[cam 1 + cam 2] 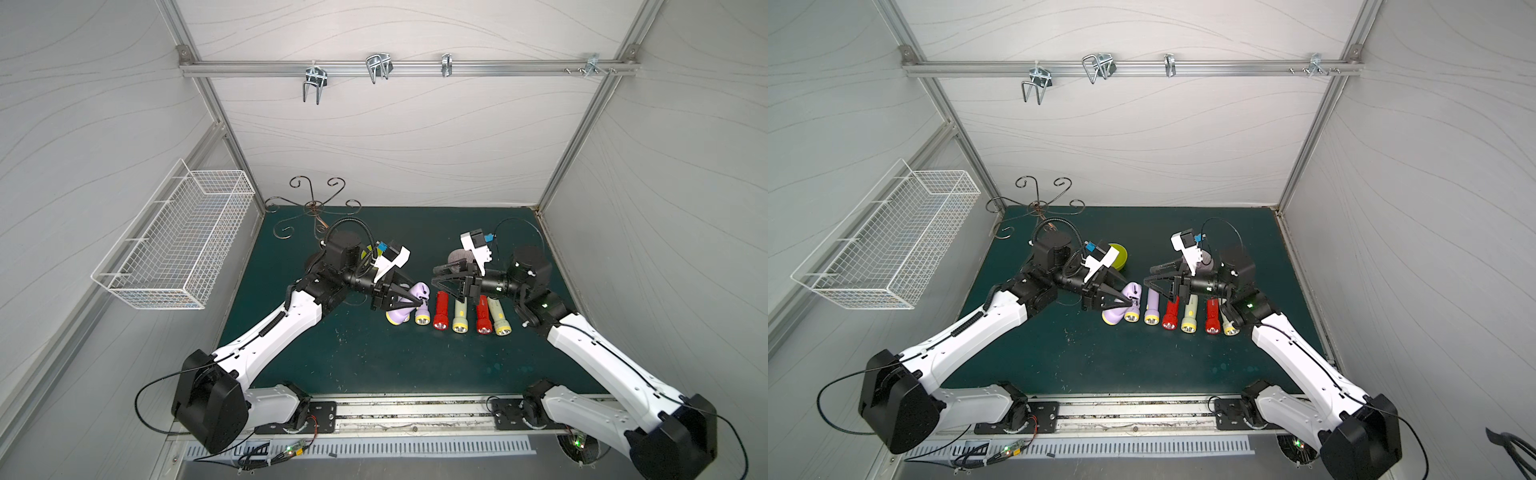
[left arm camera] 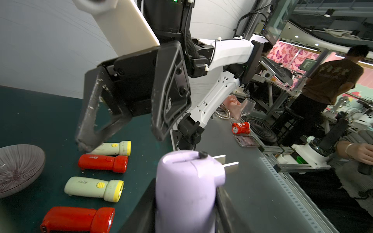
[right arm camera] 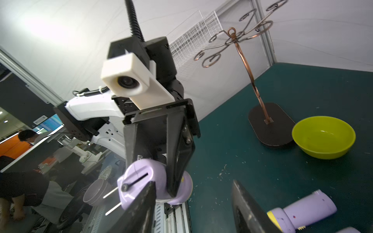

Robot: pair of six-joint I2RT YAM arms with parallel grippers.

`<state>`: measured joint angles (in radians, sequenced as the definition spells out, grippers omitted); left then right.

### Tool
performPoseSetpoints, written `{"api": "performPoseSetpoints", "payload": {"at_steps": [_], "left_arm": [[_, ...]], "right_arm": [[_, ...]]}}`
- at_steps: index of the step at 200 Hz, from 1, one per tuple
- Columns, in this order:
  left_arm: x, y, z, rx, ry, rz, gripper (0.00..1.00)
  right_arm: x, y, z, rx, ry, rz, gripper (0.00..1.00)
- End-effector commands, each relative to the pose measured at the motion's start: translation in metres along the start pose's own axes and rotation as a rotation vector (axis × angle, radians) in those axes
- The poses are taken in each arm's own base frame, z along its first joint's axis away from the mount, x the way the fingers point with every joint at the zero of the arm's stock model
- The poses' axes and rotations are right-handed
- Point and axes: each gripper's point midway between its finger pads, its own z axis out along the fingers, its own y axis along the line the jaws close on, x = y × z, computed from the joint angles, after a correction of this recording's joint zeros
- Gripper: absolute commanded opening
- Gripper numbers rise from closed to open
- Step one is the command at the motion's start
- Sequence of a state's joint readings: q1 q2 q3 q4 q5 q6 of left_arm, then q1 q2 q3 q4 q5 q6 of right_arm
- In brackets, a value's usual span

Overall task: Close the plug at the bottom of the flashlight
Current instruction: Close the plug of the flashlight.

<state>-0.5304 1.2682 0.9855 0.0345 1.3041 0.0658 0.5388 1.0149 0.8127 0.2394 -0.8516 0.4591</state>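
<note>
A: What is the left gripper (image 1: pixel 417 305) doing?

B: Its jaws pinch the body of a lilac flashlight (image 2: pixel 184 181), held tilted at the left end of a row of flashlights (image 1: pixel 459 318) in red, cream and lilac.

A: How does it look?

B: Its rounded tail faces the right gripper (image 1: pixel 434 277), whose jaws are spread and hold nothing. Two flat metal prongs (image 2: pixel 227 161) stick out from the tail.

A: And around them?

B: A dark green mat (image 1: pixel 374 357), white walls (image 1: pixel 374 145), a wire basket (image 1: pixel 178 249) on the left wall and a yellow-green bowl (image 3: pixel 323 137).
</note>
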Motion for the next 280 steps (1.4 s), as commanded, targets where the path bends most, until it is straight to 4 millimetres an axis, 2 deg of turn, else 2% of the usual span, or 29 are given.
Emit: {"api": "performPoseSetpoints", "payload": {"at_steps": [1, 35, 80, 100, 202, 229, 280], "left_arm": [[-0.022, -0.023, -0.006, 0.082, -0.021, 0.128, 0.0], [-0.024, -0.023, -0.007, 0.099, -0.023, 0.125, 0.0], [-0.025, -0.024, -0.007, 0.109, -0.021, 0.12, 0.0], [-0.025, -0.025, -0.008, 0.113, -0.021, 0.119, 0.0], [-0.025, -0.03, -0.008, 0.135, -0.018, 0.117, 0.0], [-0.027, -0.032, -0.009, 0.143, -0.019, 0.124, 0.0], [-0.029, -0.038, -0.01, 0.152, -0.021, 0.136, 0.0]], "right_arm": [[-0.023, 0.026, -0.001, -0.113, -0.038, -0.061, 0.6], [-0.014, 0.029, 0.005, -0.154, 0.013, -0.033, 0.6], [0.005, 0.058, 0.021, -0.217, 0.124, -0.111, 0.6], [0.006, 0.063, 0.023, -0.232, 0.131, -0.119, 0.6], [0.009, 0.059, 0.028, -0.248, 0.153, -0.1, 0.51], [0.01, 0.059, 0.028, -0.254, 0.156, -0.094, 0.42], [0.014, 0.055, 0.031, -0.261, 0.171, -0.071, 0.32]]}}
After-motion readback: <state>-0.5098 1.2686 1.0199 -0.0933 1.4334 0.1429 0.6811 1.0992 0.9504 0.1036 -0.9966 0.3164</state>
